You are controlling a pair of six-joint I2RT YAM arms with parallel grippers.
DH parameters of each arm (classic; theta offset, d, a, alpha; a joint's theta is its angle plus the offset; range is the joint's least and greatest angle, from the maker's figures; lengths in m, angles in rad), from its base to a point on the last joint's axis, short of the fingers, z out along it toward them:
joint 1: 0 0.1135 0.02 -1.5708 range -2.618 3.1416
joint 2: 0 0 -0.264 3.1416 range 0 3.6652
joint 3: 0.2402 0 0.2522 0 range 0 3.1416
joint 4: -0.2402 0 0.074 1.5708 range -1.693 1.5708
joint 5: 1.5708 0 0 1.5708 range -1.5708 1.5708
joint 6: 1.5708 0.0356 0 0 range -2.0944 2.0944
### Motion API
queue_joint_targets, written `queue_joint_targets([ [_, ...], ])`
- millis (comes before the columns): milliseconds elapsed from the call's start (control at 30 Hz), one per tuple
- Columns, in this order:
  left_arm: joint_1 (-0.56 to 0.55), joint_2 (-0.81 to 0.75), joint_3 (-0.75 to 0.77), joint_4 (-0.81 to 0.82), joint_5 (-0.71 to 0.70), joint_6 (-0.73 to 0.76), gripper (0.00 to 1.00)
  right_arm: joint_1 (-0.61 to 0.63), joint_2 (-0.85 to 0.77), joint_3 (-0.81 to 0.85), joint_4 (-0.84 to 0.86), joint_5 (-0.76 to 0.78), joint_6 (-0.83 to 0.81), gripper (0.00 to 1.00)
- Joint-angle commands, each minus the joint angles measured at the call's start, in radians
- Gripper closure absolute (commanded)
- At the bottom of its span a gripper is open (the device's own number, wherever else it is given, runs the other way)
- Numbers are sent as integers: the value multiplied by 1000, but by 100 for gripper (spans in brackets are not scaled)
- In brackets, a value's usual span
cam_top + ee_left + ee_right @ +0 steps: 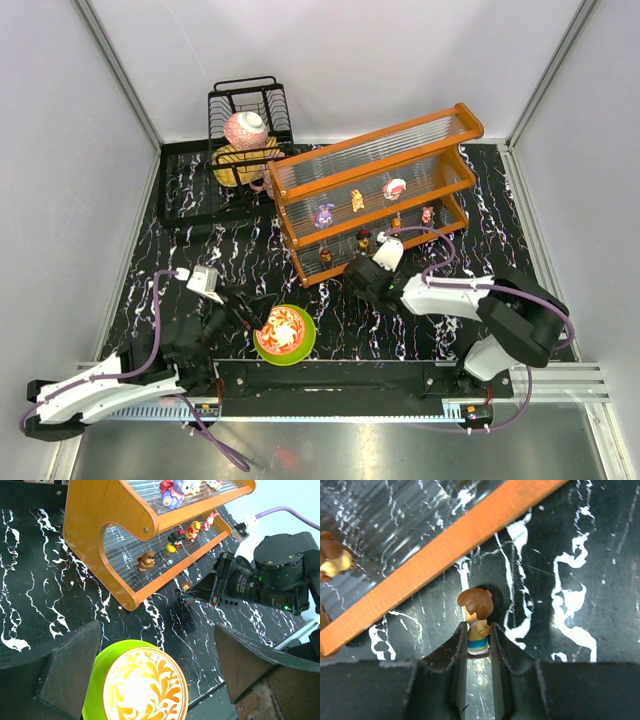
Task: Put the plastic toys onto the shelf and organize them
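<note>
Jaws of the right gripper (479,632) pinch one brown-haired toy (475,609) on the worktop (600,580); seven toys (325,215) stand on the shelf (380,150) already, left gripper (157,672) gapes wide

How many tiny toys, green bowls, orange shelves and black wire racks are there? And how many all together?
Tiny toys: 8, counting the brown-haired toy in the right gripper
Green bowls: 1
Orange shelves: 1
Black wire racks: 1
Total: 11

Pale walls (350,60) enclose black, white-veined tabletop (260,270); lighting seemingly even.
</note>
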Motion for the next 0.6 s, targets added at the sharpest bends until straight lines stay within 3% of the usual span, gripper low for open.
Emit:
queue_joint_targets([
  [0,5,0,30,13,-4,7,1,4,-85,-80,-24,-49,13,88],
  [233,5,18,21,29,17,-4,1,19,-281,-199,82,-341,-174,93],
  [433,5,55,15,69,33,-8,1,134,-265,-85,-226,-323,-197,92],
  [533,5,74,18,80,37,-11,1,174,-229,-74,-300,-330,-167,85],
  [567,5,77,18,82,36,-13,1,178,-217,-77,-304,-339,-153,75],
])
